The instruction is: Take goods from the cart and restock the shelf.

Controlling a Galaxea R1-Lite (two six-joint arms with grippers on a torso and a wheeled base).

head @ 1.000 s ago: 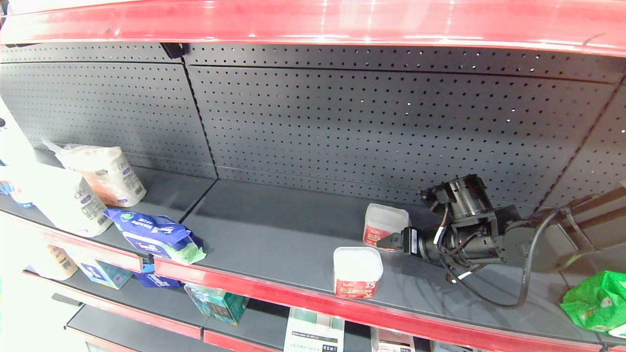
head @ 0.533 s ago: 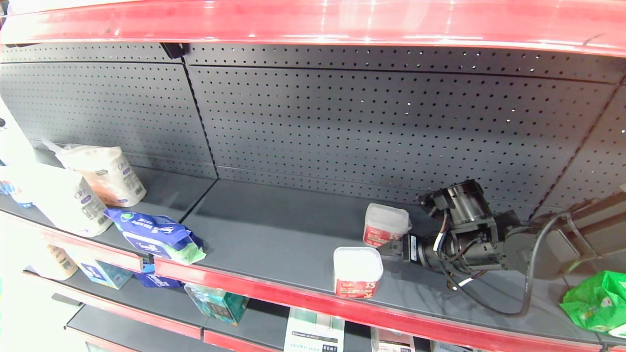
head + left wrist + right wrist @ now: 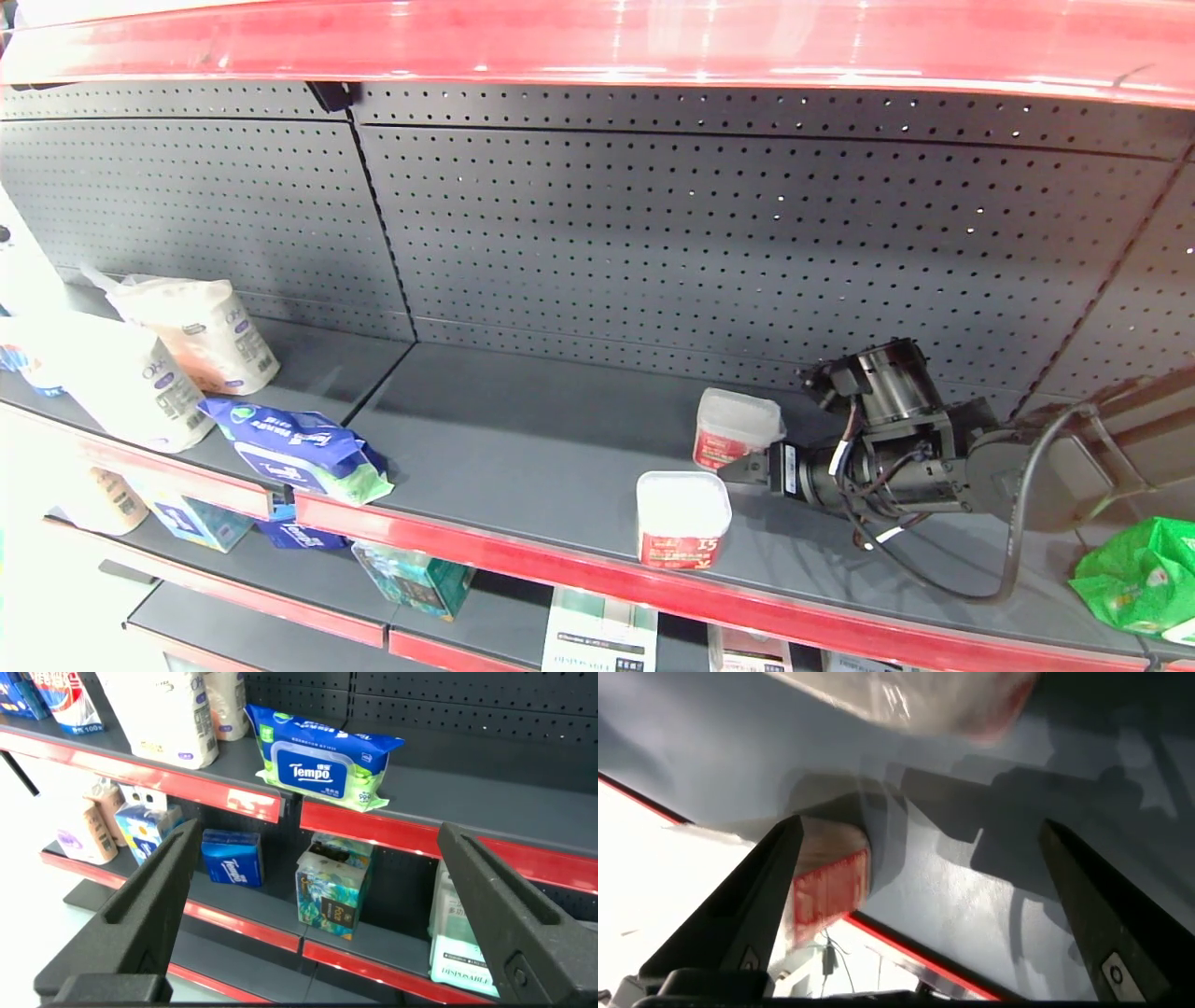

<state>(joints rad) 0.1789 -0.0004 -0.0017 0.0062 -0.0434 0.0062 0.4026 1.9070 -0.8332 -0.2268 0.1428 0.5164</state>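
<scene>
Head view: right pincer (image 3: 738, 471) sits low over the grey shelf (image 3: 523, 439), tip between two white tubs with red labels. Front tub (image 3: 683, 518) stands just beside the tip, on the shelf's red-lip side. Back tub (image 3: 738, 429) stands just beside the tip on the pegboard side. Cannot tell if the tip touches either one. Wipes pack (image 3: 299, 448) is well off to the pincer's left at the shelf lip, and a green bag (image 3: 1139, 574) lies far behind it, past the arm.

Left wrist view: left pincer (image 3: 318, 833) has its fingers spread wide with nothing between them. Wipes pack (image 3: 322, 756) lies ahead of it and higher up. A teal box (image 3: 332, 887) and a blue box (image 3: 231, 856) stand ahead on the lower shelf.

Right wrist view: right pincer (image 3: 920, 829) has its fingers apart, clamped on nothing. Front tub (image 3: 831, 873) is close against one finger. Back tub (image 3: 906, 695) is ahead of the tips, blurred.
</scene>
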